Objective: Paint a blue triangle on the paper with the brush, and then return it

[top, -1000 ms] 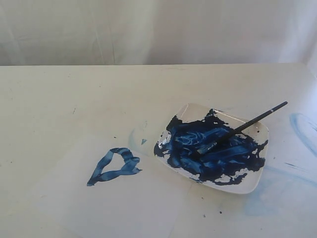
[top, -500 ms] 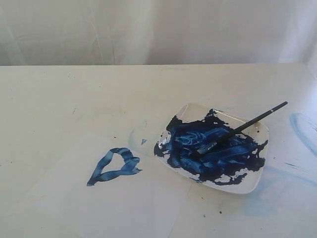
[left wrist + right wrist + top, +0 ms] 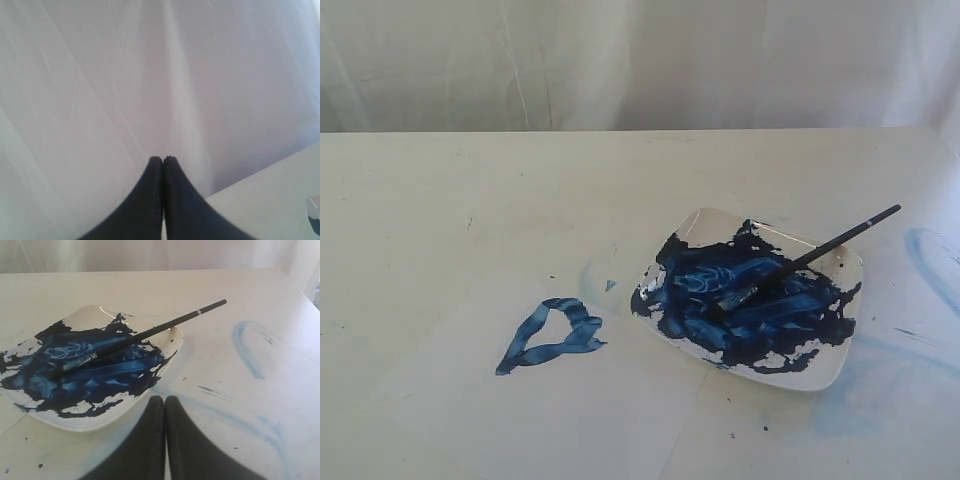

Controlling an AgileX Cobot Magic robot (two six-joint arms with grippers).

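1. Left gripper (image 3: pixel 163 160): two black fingers pressed together, holding nothing. It faces a white draped cloth (image 3: pixel 150 75), with a corner of the surface at one side of its view. It does not show in the exterior view.

2. Off-white flat surface (image 3: pixel 520 190): far edge runs along the cloth backdrop.

3. Large thin white rectangular sheet of paper (image 3: pixel 580 410): lies flat toward the near edge, left of centre, barely paler than the surface.

4. Small rounded triangle outline of streaky dark-blue brush strokes (image 3: pixel 550 335): sits on the paper, in its left part, well apart from the dish.

5. White squarish dish (image 3: pixel 820 378): right of centre, just beside the paper's right side, its floor smeared with dark-blue paint.

6. Long thin black-handled paintbrush (image 3: pixel 812 257): lies in the dish. The bristle tip rests in the paint and the handle slants over the rim toward the far right corner.

7. Faint pale-blue stains (image 3: pixel 930 262): near the right edge.

8. Right gripper (image 3: pixel 164 400): black fingers closed against each other, empty, near the dish rim (image 3: pixel 85 422) and apart from the paintbrush (image 3: pixel 145 334).
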